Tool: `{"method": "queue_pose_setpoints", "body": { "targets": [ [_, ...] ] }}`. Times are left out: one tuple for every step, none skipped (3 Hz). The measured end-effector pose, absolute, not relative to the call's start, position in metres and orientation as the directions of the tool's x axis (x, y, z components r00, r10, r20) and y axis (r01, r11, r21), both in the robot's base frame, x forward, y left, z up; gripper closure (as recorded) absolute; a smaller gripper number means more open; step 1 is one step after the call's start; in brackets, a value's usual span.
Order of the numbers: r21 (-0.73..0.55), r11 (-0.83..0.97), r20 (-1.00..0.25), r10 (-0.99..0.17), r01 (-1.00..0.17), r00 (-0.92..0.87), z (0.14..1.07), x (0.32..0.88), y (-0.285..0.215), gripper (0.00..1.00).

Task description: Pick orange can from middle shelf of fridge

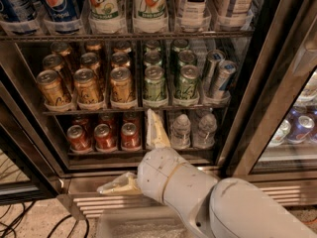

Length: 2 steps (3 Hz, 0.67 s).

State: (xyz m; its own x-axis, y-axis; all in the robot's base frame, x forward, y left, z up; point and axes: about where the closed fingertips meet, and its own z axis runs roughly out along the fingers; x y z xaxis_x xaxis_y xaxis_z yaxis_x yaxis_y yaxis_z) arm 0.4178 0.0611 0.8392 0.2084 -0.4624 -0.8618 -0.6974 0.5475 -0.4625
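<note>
Several orange cans stand in three lanes at the left of the middle shelf (133, 109) of the fridge (257, 98); the front ones are the left orange can (52, 88), the middle one (88, 86) and the right one (122, 85). My gripper (126, 152) is below that shelf, in front of the bottom shelf. It is open and empty. One cream finger (156, 129) points up beside the red cans, and the other (118, 185) points left over the steel base. The white arm (223, 207) comes in from the lower right.
Green cans (155, 83) and silver cans (218, 76) fill the right of the middle shelf. Tall soda bottles (148, 4) stand above. Red cans (105, 135) and water bottles (181, 130) stand below. The vent grille (99, 205), a clear tray (143, 226) and floor cables (15, 222) lie low.
</note>
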Motion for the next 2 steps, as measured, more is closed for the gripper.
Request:
{"method": "queue_pose_setpoints", "body": {
  "targets": [
    [-0.428, 0.553, -0.885, -0.416, -0.715, 0.208, 0.830, 0.412, 0.072, 0.00],
    [-0.432, 0.529, -0.894, -0.362, -0.730, 0.266, 0.820, 0.403, 0.108, 0.00]
  ]
}}
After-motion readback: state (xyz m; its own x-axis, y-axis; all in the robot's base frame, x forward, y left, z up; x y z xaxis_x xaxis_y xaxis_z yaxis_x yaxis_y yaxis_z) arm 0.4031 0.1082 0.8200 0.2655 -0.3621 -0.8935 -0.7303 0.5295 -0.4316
